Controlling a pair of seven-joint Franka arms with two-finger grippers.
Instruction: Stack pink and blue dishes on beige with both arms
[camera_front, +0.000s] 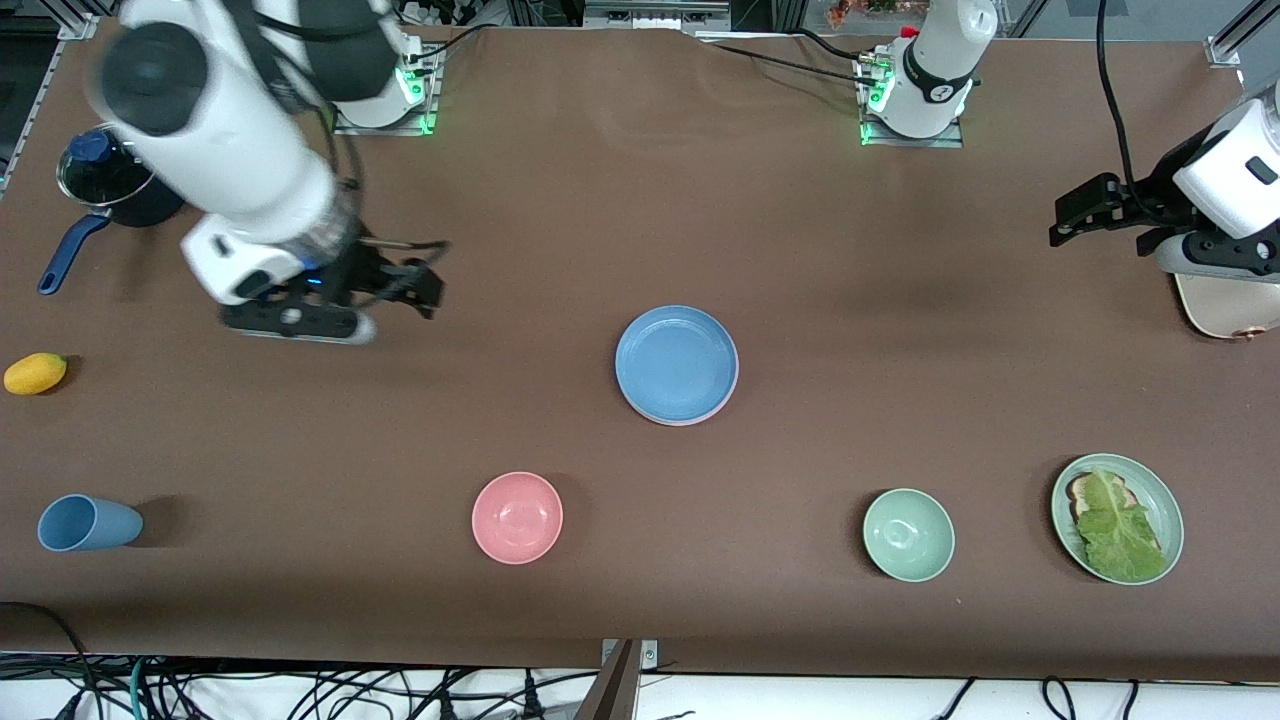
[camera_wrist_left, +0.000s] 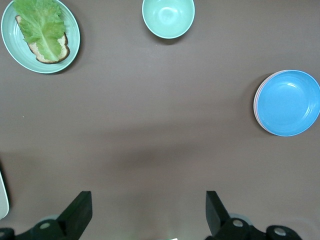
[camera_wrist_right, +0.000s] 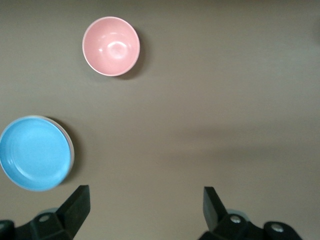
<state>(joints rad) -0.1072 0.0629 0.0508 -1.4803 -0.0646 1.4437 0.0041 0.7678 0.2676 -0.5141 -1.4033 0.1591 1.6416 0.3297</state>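
The brown cloth-covered table carries everything. The two white jointed arms come next: the right arm hangs over the table's right-arm end, its right gripper with black fingers spread wide and nothing between them, as the right wrist view confirms. The left gripper is up over the left arm's end, jaws likewise fully apart and empty; this arm looks to be waiting.

At the table's middle sits the sky-blue shallow round matte plate, topmost of a stack. A thin pale pink rim peeks out beneath it, so the pink plate lies under the blue. A beige plate below cannot be made out, though the left wrist view shows layered pale edges. With both hands free and clear of the pile, the stacking reads as finished.

Nearer the front camera stand a pale green plate with lettuce on bread, a small glossy pink bowl, a mint-green bowl and a small blue cup lying on its side.
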